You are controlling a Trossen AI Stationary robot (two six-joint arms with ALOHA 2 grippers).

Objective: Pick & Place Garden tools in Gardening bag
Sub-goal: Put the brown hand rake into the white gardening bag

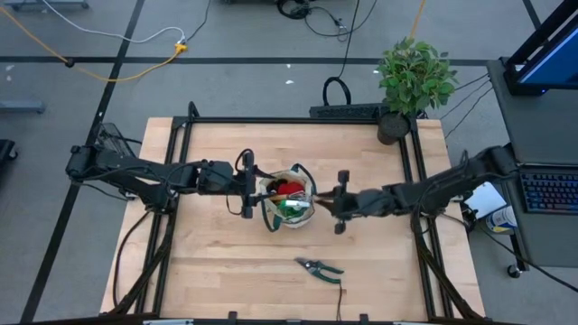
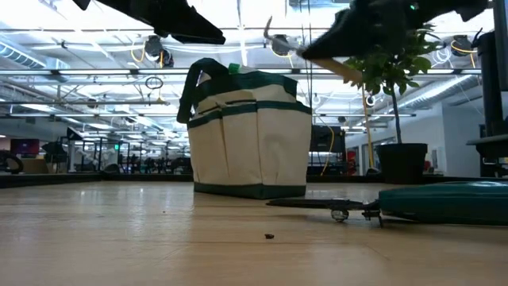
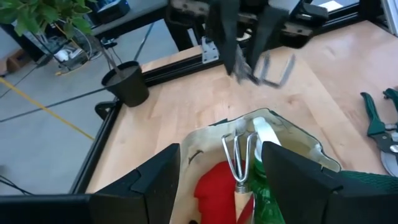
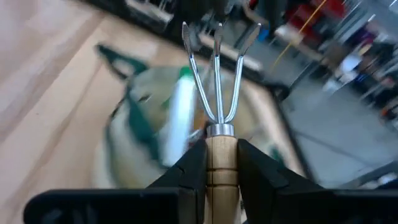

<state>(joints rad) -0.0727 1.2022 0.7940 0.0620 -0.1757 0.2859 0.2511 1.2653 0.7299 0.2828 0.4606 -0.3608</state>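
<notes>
The beige gardening bag [image 1: 289,200] with green trim stands upright on its base mid-table. Inside it I see a wooden-handled fork [image 3: 239,155], a red item [image 3: 214,180] and a green item [image 3: 267,193]. My left gripper [image 1: 247,192] hovers open above the bag's left rim [image 3: 199,140], with its fingers wide apart. My right gripper [image 1: 336,202] is beside the bag's right rim and above it, shut on a three-pronged hand rake [image 4: 217,68]. The rake's prongs [image 2: 274,36] point toward the bag. Green-handled pruning shears [image 1: 319,268] lie flat on the table near its front edge. My right gripper pinches the rake's wooden handle [image 4: 221,165] between its two fingers, just behind the metal collar. It comes nearly level from the table's right, and the fingers lie along the handle. The rake is lifted clear, with its prongs forward and a little up and the handle's tail [image 2: 349,71] slanting down.
A potted green plant [image 1: 414,81] stands at the table's far right corner. A black frame rail [image 1: 298,120] borders the wooden table. A keyboard [image 1: 551,191] and other gear sit on a stand to the right.
</notes>
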